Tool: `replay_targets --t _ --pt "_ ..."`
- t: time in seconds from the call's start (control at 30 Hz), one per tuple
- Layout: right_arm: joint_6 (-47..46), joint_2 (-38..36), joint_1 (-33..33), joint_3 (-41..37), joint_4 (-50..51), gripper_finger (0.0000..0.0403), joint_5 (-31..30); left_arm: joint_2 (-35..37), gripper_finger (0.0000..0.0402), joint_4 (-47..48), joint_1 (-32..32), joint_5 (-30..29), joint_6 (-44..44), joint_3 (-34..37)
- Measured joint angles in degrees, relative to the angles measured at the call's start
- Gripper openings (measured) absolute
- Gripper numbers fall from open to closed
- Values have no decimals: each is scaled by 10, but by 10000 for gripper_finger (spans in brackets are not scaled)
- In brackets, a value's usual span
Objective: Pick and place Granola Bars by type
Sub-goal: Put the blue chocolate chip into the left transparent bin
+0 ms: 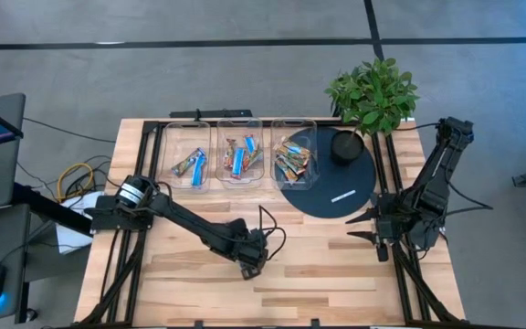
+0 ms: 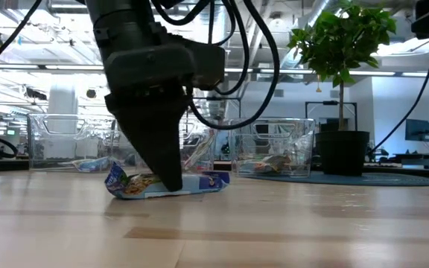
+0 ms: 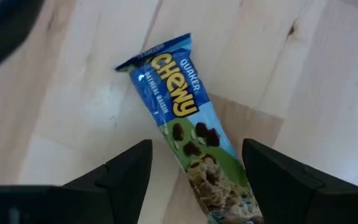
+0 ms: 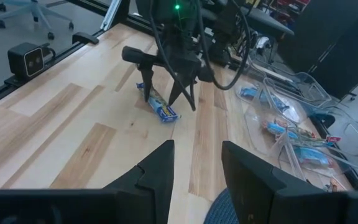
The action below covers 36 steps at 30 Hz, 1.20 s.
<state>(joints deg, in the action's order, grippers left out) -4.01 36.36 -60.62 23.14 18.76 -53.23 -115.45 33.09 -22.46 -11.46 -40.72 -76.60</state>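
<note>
We have the left gripper spread over 1 blue granola bar flat on the table. Risk: fingers skid off the slick wrapper (bar lies skewed between them). 3 clear bins hold sorted bars. Right gripper waits part-open, empty.

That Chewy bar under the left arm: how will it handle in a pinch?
The Chewy bar probably weighs little: small, flat. Its glossy wrapper looks slippery. In the low view its crimped ends curl off the table, so they likely flex.
</note>
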Motion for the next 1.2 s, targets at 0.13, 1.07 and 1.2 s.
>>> replay_targets --t 0.13,1.07,1.2 --pt "0 0 0 0 0 127 0 -8 235 8 0 -10 37 -1" --pt "0 0 0 0 2 127 2 -22 146 18 0 -6 84 -7" --pt "0 0 0 0 2 127 2 -22 134 18 0 -6 84 -8"
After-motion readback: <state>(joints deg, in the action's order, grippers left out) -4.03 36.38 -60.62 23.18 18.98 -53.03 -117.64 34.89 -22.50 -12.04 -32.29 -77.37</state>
